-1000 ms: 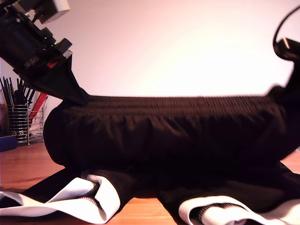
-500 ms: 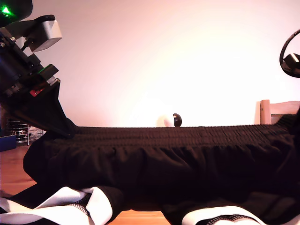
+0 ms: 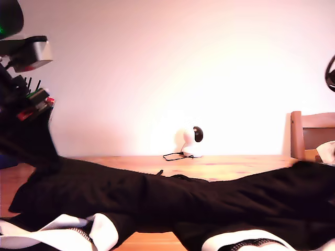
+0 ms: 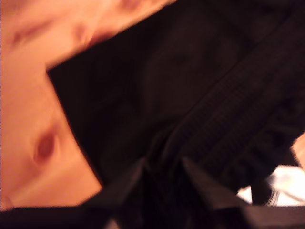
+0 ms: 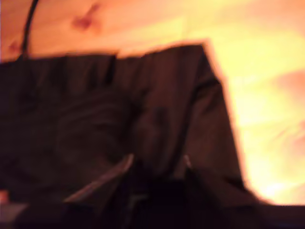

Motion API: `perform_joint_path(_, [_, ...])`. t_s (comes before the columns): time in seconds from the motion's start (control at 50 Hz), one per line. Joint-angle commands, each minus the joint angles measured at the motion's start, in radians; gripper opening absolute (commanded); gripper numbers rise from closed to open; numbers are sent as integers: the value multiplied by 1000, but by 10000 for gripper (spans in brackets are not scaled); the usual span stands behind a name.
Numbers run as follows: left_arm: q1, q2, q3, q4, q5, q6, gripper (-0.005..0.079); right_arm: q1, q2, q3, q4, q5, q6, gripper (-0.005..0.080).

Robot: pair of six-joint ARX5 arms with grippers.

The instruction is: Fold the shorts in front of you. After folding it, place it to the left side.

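The black shorts (image 3: 172,198) lie spread low across the wooden table (image 3: 235,163), their white hem bands (image 3: 99,232) nearest the exterior view. My first gripper (image 3: 43,159) is at the exterior view's left, shut on the waistband corner. In the first wrist view the shorts (image 4: 190,95) bunch up between the fingers of the first gripper (image 4: 164,175). The second wrist view is blurred. It shows my second gripper (image 5: 155,167) shut on the other corner of the shorts (image 5: 119,109). That gripper is out of the exterior view, past its right side.
A small white round camera (image 3: 188,140) with a black cable (image 3: 175,156) stands at the back of the table. A wooden chair (image 3: 310,133) is at the exterior view's right. A black cable loop (image 3: 331,73) hangs at that view's right edge.
The waistband, held up taut a second ago, has come down to the table. My first gripper moved down and toward the exterior view's left. The white camera behind now shows.
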Motion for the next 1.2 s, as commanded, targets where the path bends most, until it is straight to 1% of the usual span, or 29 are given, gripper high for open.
perform_joint_path(0.0, [-5, 13, -18, 6, 25, -10, 312, 5, -3, 0, 9, -14, 6, 325])
perform_joint_path(0.06, [-5, 13, -18, 12, 49, -10, 313, 5, -3, 13, 22, -37, 6, 325])
perform_joint_path(0.1, [-5, 13, -18, 16, 61, -10, 331, 5, -3, 25, 33, -59, 5, 325])
perform_joint_path(0.22, [-5, 13, -5, 20, 107, -17, 454, 5, -3, 76, 45, -145, 3, 325])
perform_joint_path(0.28, [-5, 12, 13, 19, 125, -28, 499, 5, -2, 97, 48, -171, 3, 325])
perform_joint_path(0.42, [-5, 12, 67, 18, 136, -32, 503, 5, -2, 134, 51, -186, -6, 324])
perform_joint_path(0.52, [-4, 12, 101, 21, 142, -32, 498, 5, -1, 142, 65, -219, -39, 311])
perform_joint_path(0.62, [-4, 12, 119, 39, 141, -32, 495, 5, 7, 142, 80, -254, -66, 255])
perform_joint_path(0.68, [-3, 12, 121, 51, 140, -32, 494, 5, 18, 142, 92, -277, -78, 241])
perform_joint_path(0.72, [-3, 12, 121, 56, 140, -32, 468, 5, 31, 143, 103, -290, -92, 240])
perform_joint_path(0.76, [-1, 14, 121, 61, 140, -32, 415, 5, 45, 145, 116, -301, -101, 220])
perform_joint_path(0.82, [4, 15, 121, 72, 140, -31, 268, 3, 73, 159, 123, -312, -110, 140])
perform_joint_path(0.88, [13, 15, 121, 84, 141, -31, 69, 1, 110, 183, 132, -313, -128, 28])
perform_joint_path(0.9, [17, 15, 121, 88, 142, -23, 16, 1, 123, 193, 132, -313, -139, -9])
perform_joint_path(0.92, [22, 16, 121, 92, 142, -20, -38, 1, 135, 202, 134, -313, -148, -15])
perform_joint_path(0.94, [27, 16, 121, 95, 145, -20, -15, 0, 152, 213, 137, -313, -169, -7])
perform_joint_path(1.06, [76, 35, 122, 93, 213, 29, -24, 0, 261, 287, 135, -320, -280, -10])
perform_joint_path(1.16, [136, 82, 127, 96, 279, 32, -24, -6, 375, 367, 106, -382, -398, -10])
perform_joint_path(1.18, [148, 93, 130, 95, 293, 48, -24, -9, 394, 380, 97, -401, -418, -10])
